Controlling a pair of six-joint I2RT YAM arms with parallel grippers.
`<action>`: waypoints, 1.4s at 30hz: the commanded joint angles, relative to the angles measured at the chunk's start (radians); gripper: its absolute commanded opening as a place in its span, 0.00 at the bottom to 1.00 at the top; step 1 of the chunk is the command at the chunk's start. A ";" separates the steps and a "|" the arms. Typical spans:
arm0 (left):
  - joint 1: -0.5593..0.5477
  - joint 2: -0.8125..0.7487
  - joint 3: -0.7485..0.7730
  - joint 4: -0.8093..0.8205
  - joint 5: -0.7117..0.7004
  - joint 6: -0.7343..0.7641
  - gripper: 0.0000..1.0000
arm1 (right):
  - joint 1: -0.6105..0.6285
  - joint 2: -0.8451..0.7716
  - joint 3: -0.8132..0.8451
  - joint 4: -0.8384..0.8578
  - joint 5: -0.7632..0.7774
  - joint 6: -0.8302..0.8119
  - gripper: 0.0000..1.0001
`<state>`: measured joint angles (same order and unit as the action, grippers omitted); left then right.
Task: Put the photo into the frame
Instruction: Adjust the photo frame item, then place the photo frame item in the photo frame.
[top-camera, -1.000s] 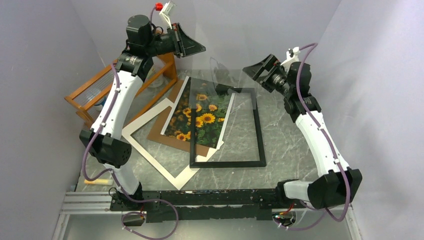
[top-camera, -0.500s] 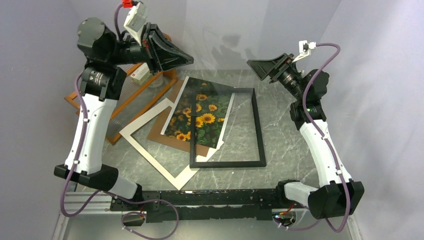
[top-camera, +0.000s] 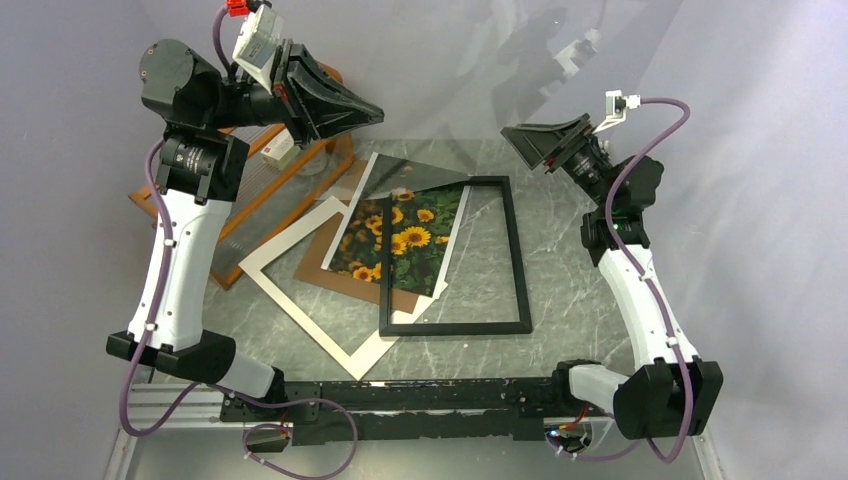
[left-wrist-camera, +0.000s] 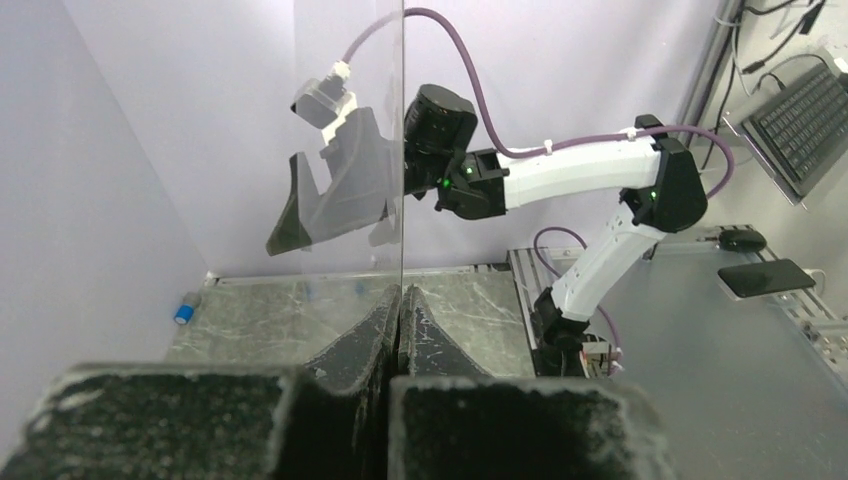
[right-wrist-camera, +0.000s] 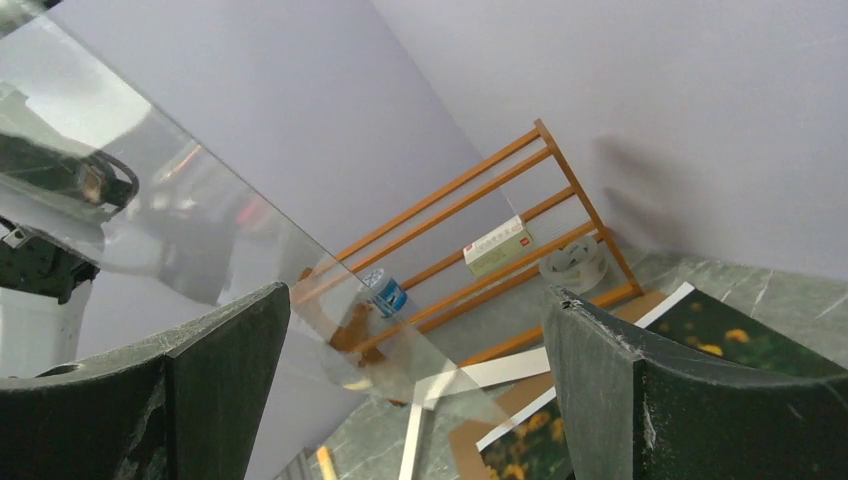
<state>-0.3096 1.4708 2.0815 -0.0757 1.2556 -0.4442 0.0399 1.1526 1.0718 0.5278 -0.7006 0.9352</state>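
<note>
Raised since a second ago: glass pane (top-camera: 440, 130), pinched in closed left gripper (top-camera: 375, 110), held off frame (top-camera: 518, 250) to admit photo (top-camera: 410, 240). Right gripper (right-wrist-camera: 417, 300) spread wide, empty, near pane.

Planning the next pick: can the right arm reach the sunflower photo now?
Probably, but awkwardly: the right end effector is open and empty, yet the frame lies across the photo and the glass pane held by the left end effector hangs nearby.
</note>
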 joint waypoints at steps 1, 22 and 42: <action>0.003 -0.026 0.000 0.068 -0.064 -0.038 0.03 | -0.005 -0.031 0.003 0.161 -0.006 0.022 0.99; 0.013 -0.041 -0.027 -0.009 -0.304 -0.088 0.03 | -0.006 0.034 0.076 0.524 -0.198 0.283 0.36; 0.056 -0.138 -0.387 0.268 -0.589 -0.444 0.03 | -0.009 0.082 -0.060 0.647 -0.172 0.517 0.42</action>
<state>-0.2607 1.3643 1.7405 0.0090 0.7307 -0.7303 0.0315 1.2263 1.0172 1.0733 -0.8654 1.3895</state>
